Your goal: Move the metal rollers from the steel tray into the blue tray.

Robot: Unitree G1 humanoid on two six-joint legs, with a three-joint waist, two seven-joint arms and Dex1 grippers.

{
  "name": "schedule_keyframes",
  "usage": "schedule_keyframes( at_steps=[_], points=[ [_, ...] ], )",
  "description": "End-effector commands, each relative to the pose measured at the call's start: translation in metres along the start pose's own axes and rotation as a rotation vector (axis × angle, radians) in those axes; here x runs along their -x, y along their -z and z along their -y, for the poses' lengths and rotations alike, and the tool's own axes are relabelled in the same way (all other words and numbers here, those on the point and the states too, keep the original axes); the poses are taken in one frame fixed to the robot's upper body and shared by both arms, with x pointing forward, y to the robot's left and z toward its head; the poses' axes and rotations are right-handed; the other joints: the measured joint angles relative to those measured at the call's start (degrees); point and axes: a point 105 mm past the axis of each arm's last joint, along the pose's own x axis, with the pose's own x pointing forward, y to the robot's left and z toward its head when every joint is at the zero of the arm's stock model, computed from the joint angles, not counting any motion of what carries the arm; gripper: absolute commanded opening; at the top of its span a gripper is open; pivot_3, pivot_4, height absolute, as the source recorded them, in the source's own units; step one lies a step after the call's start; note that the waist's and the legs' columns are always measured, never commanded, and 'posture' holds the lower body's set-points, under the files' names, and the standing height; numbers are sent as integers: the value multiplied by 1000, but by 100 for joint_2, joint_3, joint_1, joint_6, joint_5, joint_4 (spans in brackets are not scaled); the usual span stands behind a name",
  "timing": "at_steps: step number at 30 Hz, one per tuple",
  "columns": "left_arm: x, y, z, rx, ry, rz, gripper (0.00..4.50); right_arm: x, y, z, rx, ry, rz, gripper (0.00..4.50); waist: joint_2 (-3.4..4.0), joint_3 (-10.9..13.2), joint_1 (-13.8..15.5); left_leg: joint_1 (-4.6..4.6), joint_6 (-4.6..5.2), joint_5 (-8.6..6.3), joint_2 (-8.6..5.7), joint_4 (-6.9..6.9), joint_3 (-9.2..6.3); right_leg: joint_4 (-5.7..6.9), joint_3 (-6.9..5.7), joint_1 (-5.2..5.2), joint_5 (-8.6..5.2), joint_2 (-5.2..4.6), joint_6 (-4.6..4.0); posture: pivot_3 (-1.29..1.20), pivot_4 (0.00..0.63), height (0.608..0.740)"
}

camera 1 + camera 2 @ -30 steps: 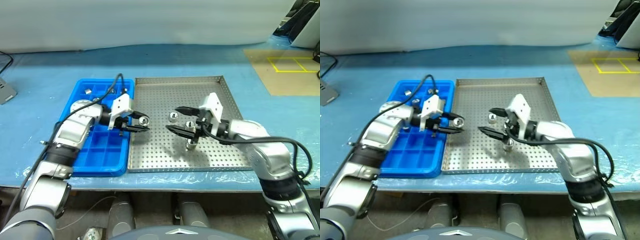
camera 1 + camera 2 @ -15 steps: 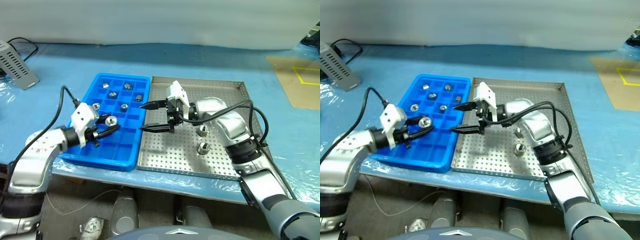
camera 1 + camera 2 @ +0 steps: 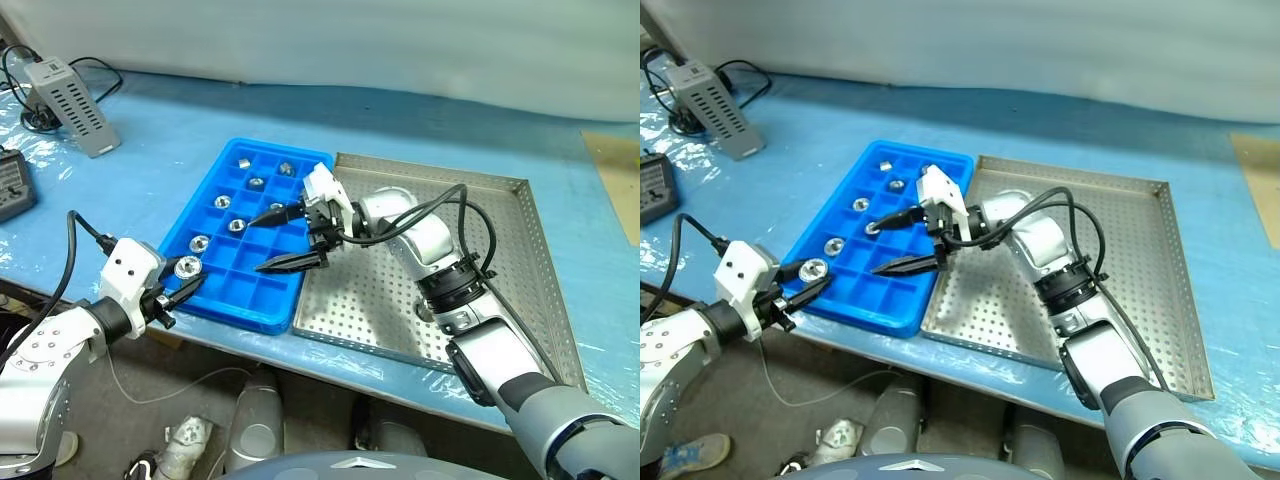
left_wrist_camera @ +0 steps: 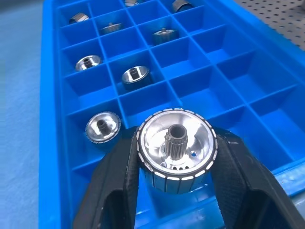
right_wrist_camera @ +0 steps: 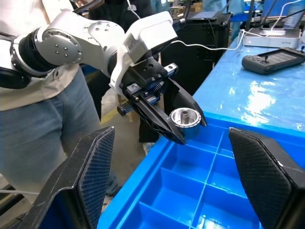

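Observation:
The blue tray (image 3: 262,262) holds several metal rollers (image 4: 135,75) in its far compartments. Over the tray's near left corner, at the table's front edge, my left gripper (image 3: 192,282) is shut on one more metal roller (image 4: 175,148), hub facing up. My right gripper (image 3: 258,245) reaches sideways from the steel tray (image 3: 500,260) and hangs open over the middle of the blue tray, with nothing between its fingers (image 5: 95,162). In the right wrist view the left gripper and its roller (image 5: 185,118) sit straight ahead between those fingers. My right arm lies across the steel tray's left part.
A grey vented box (image 3: 75,90) with cables and a black handheld device (image 3: 10,190) lie on the pale blue table covering to the far left. A person in jeans (image 5: 52,129) stands beyond the table's front edge.
The camera has swung left. My left gripper drew back with the roller from the tray border to the blue tray's near left corner. My right gripper moved from the steel tray to over the blue tray, still open.

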Motion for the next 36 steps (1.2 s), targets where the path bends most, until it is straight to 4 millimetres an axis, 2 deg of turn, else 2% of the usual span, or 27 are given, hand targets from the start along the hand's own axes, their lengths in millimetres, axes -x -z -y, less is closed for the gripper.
schedule_keyframes(
  at_steps=[1, 5, 7, 8, 12, 18, 25, 28, 32, 36],
  points=[
    [-6, -6, 0, -10, -7, 39, 1733, 0, -10, 1, 46, 0, 12, 3987, 0, 0, 25, 0, -1, 1, 0, -1, -6, 0, 0, -1, 0, 0, 0, 448, 150, 740],
    [-12, 6, 7, 8, 36, 3, 1733, 4, -8, 2, 51, 24, 2, 3987, 0, 0, 22, -1, -3, 2, -1, -1, -8, 0, 2, -2, 0, 1, 1, 407, 150, 740],
    [-13, 11, 5, 23, 31, -9, 1733, 6, -7, 3, 54, 39, -2, 3987, 0, 0, 3, -2, -5, 3, -2, -1, -8, 0, 1, -3, 1, 3, 0, 397, 150, 740],
    [-13, 14, 3, 28, 29, -17, 2447, 7, -7, 3, 56, 48, -4, 3987, 0, 0, -6, -2, -7, 4, -4, -1, -8, 0, 1, -3, 1, 6, 0, 388, 150, 740],
    [-15, 20, -2, 4, 28, -38, 3679, 9, -6, 3, 58, 71, -4, 3987, 0, -1, -19, 3, -11, 7, -12, -3, -8, 3, 1, -3, 1, 9, 0, 367, 150, 740],
    [-23, 5, -6, -32, 59, 9, 3679, 10, -7, 2, 58, 99, 6, 3987, 0, -1, -31, 4, -12, 7, -13, -2, -8, 5, 3, -3, 1, 9, 0, 325, 150, 740],
    [-41, -35, -1, -78, 206, 108, 3679, 29, -7, 8, 60, 205, 1, 3987, -2, -2, -102, 4, -15, 10, -21, 8, 17, 21, 4, -1, 2, 7, 0, 218, 150, 740],
    [-56, -51, 2, -97, 282, 138, 3679, 44, -5, 13, 58, 300, -8, 3987, -2, -2, -211, 3, -20, 13, -23, 11, 29, 28, 4, -1, 2, 5, 0, 156, 150, 740],
    [-80, -60, 11, -136, 392, 145, 3679, 65, 1, 17, 61, 436, -33, 3987, -3, -4, -394, 5, -28, 19, -23, 18, 33, 33, 7, -1, 4, 7, 1, 44, 150, 740],
    [-104, -68, 23, -164, 516, 162, 3679, 83, 7, 7, 50, 547, -48, 3987, -5, -5, -612, 0, -40, 27, -26, 27, 37, 31, 11, 0, 5, 7, 3, -90, 150, 740]
  ],
)
